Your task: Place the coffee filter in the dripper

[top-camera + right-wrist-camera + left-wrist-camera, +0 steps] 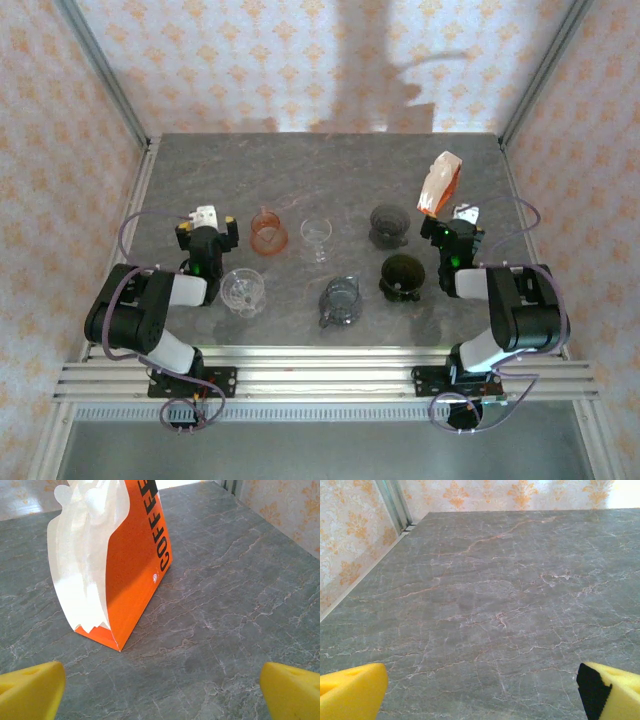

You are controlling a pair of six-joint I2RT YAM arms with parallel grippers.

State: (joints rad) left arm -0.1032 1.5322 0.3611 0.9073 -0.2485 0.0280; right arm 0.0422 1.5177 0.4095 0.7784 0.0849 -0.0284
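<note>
The coffee filters [80, 555] are white papers standing in an open orange box [137, 565] marked COFFEE, at the table's right rear [440, 183]. Several cone-shaped drippers and glass vessels stand in the middle: an orange dripper [268, 232], a clear one [317, 237], a dark one [388, 225] and another dark one [401, 275]. My right gripper [162, 692] is open, low over the table just in front of the box, nothing between its yellow fingers [30, 690]. My left gripper [482, 692] is open over bare marble at the left [207, 222].
A clear glass dripper [243, 290] sits beside the left arm and a grey glass pitcher [341, 300] stands near the front middle. The grey marble table [330, 165] is walled by patterned panels on three sides, with metal rails at the corners.
</note>
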